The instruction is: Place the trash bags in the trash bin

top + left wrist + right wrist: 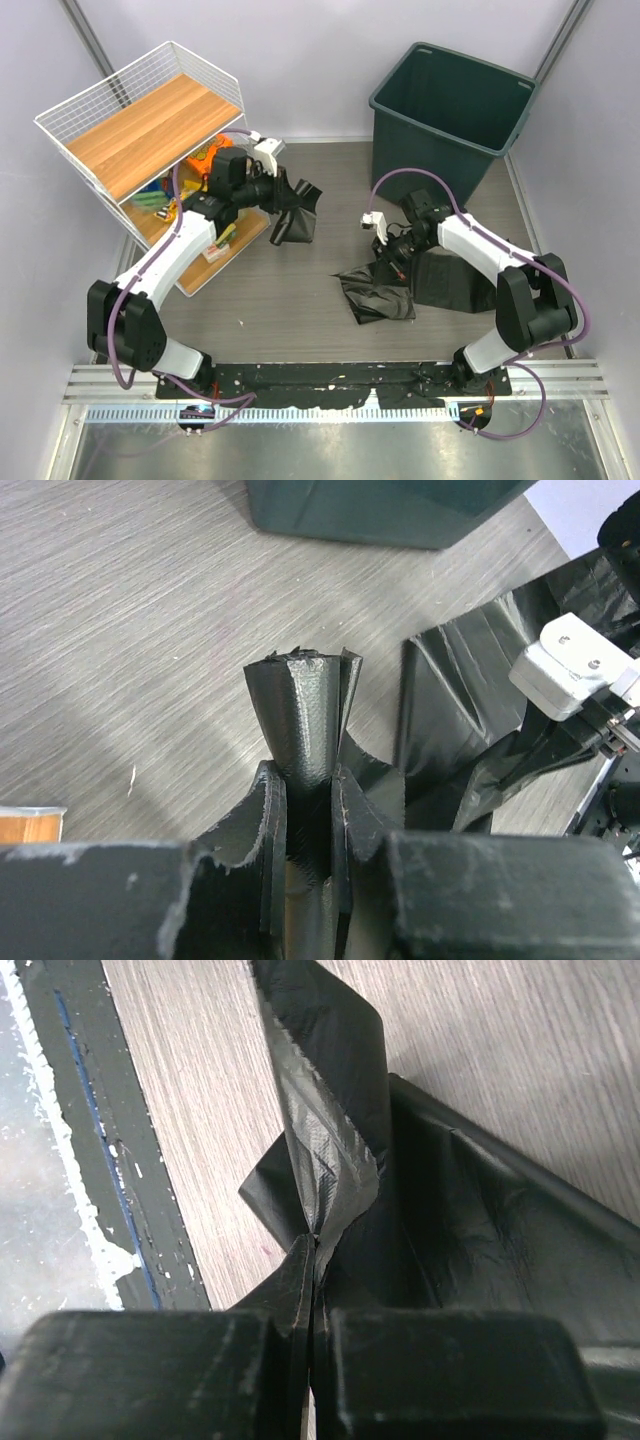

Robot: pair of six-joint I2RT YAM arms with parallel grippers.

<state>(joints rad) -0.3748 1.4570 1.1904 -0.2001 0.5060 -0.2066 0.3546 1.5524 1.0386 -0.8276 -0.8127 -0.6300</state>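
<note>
My left gripper (277,199) is raised in front of the shelf rack and shut on a folded black trash bag (295,212). In the left wrist view the bunched bag (303,715) sticks out from between the closed fingers (268,810). My right gripper (393,262) is low over the table, shut on a raised fold of a crinkled trash bag (377,295). The right wrist view shows that pinched fold (330,1150) rising from the gripper (315,1245). Another flat trash bag (452,282) lies under the right arm. The dark green trash bin (450,100) stands at the back right, upright.
A white wire shelf rack (140,120) with wooden boards and colourful packets (160,195) stands at the left, close behind the left arm. A black base plate (330,378) runs along the near edge. Grey walls close in both sides.
</note>
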